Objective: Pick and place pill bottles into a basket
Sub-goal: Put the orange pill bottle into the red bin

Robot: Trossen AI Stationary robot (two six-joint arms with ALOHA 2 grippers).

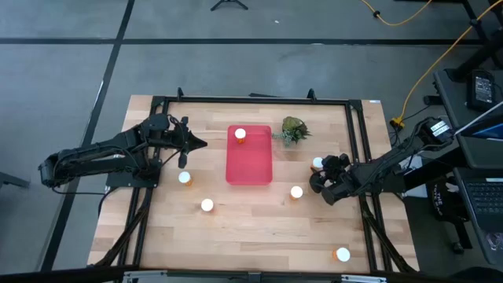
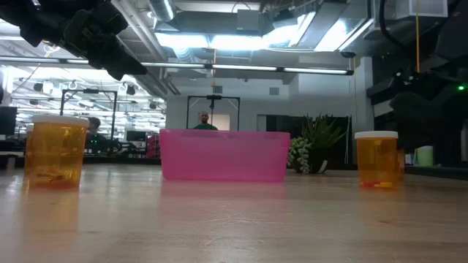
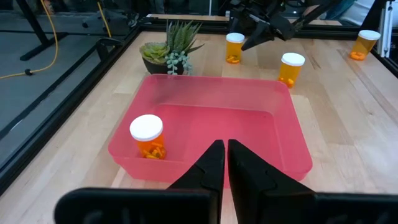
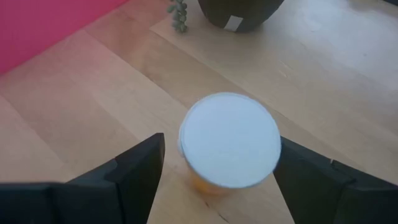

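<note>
One pill bottle [image 1: 240, 134] in basket [image 1: 249, 169] mid-tabletop; five left outside. Right gripper [image 4: 214, 171] jaws spread around bottle [image 1: 317, 163] near right edge. Left gripper [image 3: 225, 163] jaws pressed together, empty, beside basket.

No text, label, brand or number can be read on anything here.

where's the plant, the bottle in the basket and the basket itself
plant [image 1: 294, 130], high view, on its green leaves
bottle in the basket [image 3: 147, 127], left wrist view, on its white cap
basket [image 1: 250, 169], high view, on its bare floor
</note>
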